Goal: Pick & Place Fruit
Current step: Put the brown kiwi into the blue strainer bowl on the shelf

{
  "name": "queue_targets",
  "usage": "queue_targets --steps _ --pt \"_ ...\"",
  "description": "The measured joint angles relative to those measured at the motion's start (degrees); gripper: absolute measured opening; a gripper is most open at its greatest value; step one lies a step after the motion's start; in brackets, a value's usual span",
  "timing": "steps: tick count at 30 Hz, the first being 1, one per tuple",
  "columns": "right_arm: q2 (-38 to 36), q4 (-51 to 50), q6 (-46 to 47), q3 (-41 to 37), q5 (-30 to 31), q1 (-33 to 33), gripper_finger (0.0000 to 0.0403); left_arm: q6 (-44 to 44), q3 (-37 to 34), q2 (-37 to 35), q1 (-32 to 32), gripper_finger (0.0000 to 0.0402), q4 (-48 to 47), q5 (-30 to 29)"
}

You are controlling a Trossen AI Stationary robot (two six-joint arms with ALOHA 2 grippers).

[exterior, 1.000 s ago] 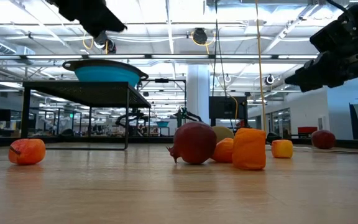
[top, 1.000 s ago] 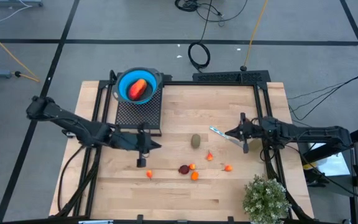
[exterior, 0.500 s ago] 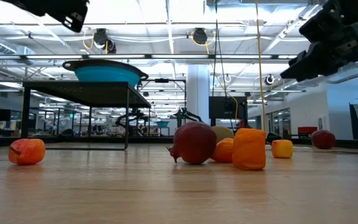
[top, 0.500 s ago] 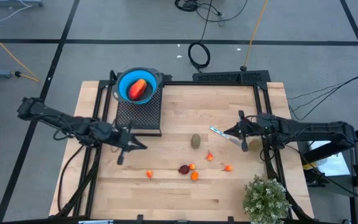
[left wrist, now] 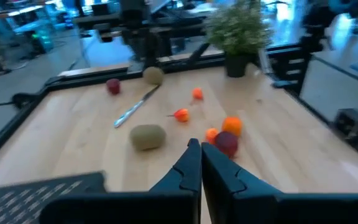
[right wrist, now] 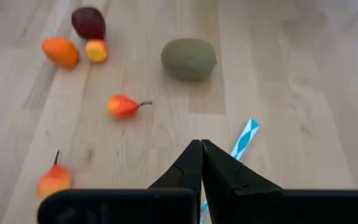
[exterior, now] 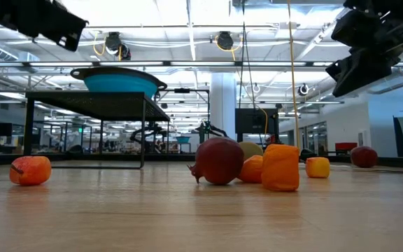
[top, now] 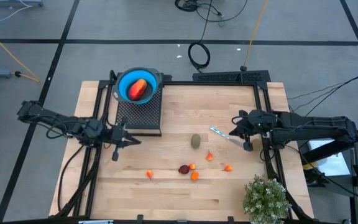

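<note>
Our left hand (top: 118,147) has pulled back toward the frame's left, clenched and empty; one fruit (top: 138,89) sits in the blue bowl (top: 122,81) upper left, others (top: 186,168) wait mid-counter (top: 179,193). Right hand (top: 243,142) clenched, centre-right.

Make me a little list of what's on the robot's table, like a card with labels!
bowl: blue bowl on a black rack, red-orange fruit inside
green fruit: oval, mid-table
dark red fruit: beside small orange ones
utensil: striped stick near right gripper
left gripper: shut, empty, by the rack
right gripper: shut, empty
plant: table corner
</note>
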Motion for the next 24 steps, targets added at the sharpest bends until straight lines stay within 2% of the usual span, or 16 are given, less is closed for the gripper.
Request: queue_targets --steps 4,13,18,24 --pt "1.42 -1.46 -2.27 1.29 -3.04 0.00 0.0000 -0.82 -1.80 -2.72 1.84 0.0003 0.28 -0.83" --pt "6.88 -7.89 -0.57 7.66 -2.76 0.00 0.0000 -0.19 -1.96 -6.16 4.87 0.0009 -0.38 2.34" --pt "11.37 -17.55 -0.06 12.03 -2.74 0.00 0.0000 -0.43 -1.96 -6.14 5.28 0.0002 -0.01 3.90" --pt "16.62 -26.15 0.37 14.59 -2.52 0.02 0.0000 0.07 -1.96 -6.16 5.28 0.0011 -0.01 3.92"
